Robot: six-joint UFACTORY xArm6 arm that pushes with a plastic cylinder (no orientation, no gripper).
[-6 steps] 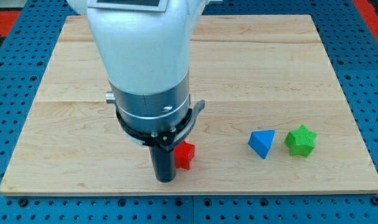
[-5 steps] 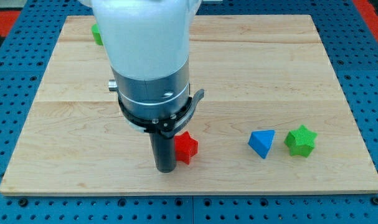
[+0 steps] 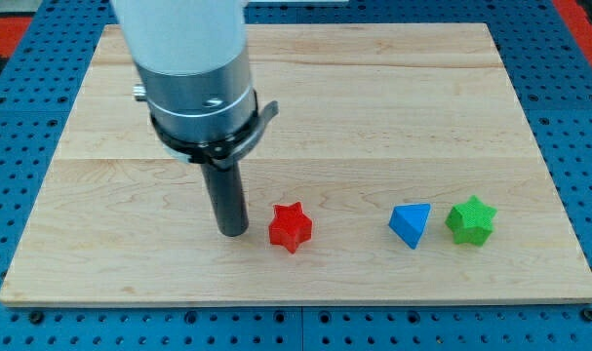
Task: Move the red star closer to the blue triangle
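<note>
The red star [image 3: 291,226] lies on the wooden board [image 3: 374,107] near the view's bottom, a little left of centre. The blue triangle [image 3: 411,224] lies to its right, with a clear gap between them. My tip [image 3: 233,231] stands just left of the red star, apart from it by a small gap.
A green star [image 3: 470,219] lies right next to the blue triangle on its right side. The arm's white and grey body [image 3: 188,68] covers the board's upper left part. The board's bottom edge runs close below the blocks.
The arm and tip have moved to the view's left and slightly up, away from the red star. The star is now fully visible and sits about where it was.
</note>
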